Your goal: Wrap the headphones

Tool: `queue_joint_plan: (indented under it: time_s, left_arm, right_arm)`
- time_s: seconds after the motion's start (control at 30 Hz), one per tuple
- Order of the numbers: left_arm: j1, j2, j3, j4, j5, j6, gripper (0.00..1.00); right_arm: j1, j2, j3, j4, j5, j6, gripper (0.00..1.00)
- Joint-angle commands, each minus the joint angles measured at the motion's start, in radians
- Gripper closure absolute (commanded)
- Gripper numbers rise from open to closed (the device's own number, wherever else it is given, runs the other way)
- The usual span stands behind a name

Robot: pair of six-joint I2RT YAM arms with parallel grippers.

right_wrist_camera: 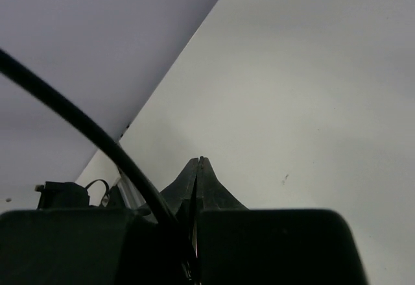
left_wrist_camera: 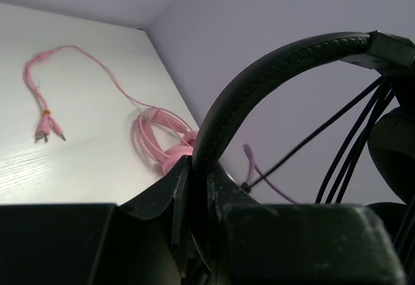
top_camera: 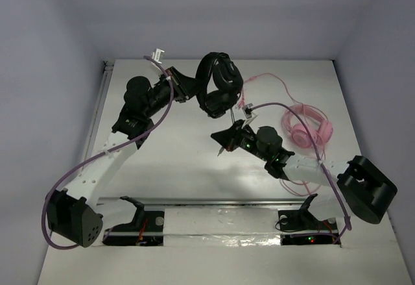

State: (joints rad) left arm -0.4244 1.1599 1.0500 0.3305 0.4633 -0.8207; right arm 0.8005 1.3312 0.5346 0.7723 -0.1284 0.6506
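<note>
The black headphones hang in the air at the back middle, held by the padded headband. My left gripper is shut on that headband, which its jaws clamp in the left wrist view. Several strands of the thin black cable run beside an earcup. The cable drops from the headphones to my right gripper, which is well above the table in front of them. In the right wrist view that gripper has its jaws pressed together. The cable runs in at their base.
Pink headphones lie at the right of the table, close behind my right arm. Their pink cable trails toward the back. Both also show in the left wrist view, the pink headphones and the cable with plugs. Walls enclose the table.
</note>
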Motion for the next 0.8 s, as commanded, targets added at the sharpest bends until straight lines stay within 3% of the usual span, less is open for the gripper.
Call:
queue_joint_plan:
  time_s: [0.0, 0.2, 0.5, 0.6, 0.77]
  left_arm:
    - [0.006, 0.017, -0.018, 0.163, -0.159, -0.115, 1.0]
    - [-0.013, 0.026, -0.065, 0.133, -0.382, -0.094, 1.0]
    - [-0.138, 0.052, -0.035, -0.037, -0.872, 0.164, 1.0]
    - [-0.178, 0.08, -0.019, -0.088, -0.978, 0.227, 1.0]
    - [-0.256, 0.078, -0.079, -0.097, -1.04, 0.264, 1.0]
  right_arm:
    - [0.031, 0.014, 0.014, 0.085, -0.002, 0.069, 1.0]
    - [0.16, 0.013, 0.064, -0.017, 0.117, 0.086, 1.0]
    - [0.353, 0.031, 0.228, -0.276, 0.239, 0.067, 1.0]
    - [0.405, 0.026, 0.294, -0.42, 0.256, 0.049, 1.0]
    - [0.428, -0.047, 0.346, -0.541, 0.283, 0.047, 1.0]
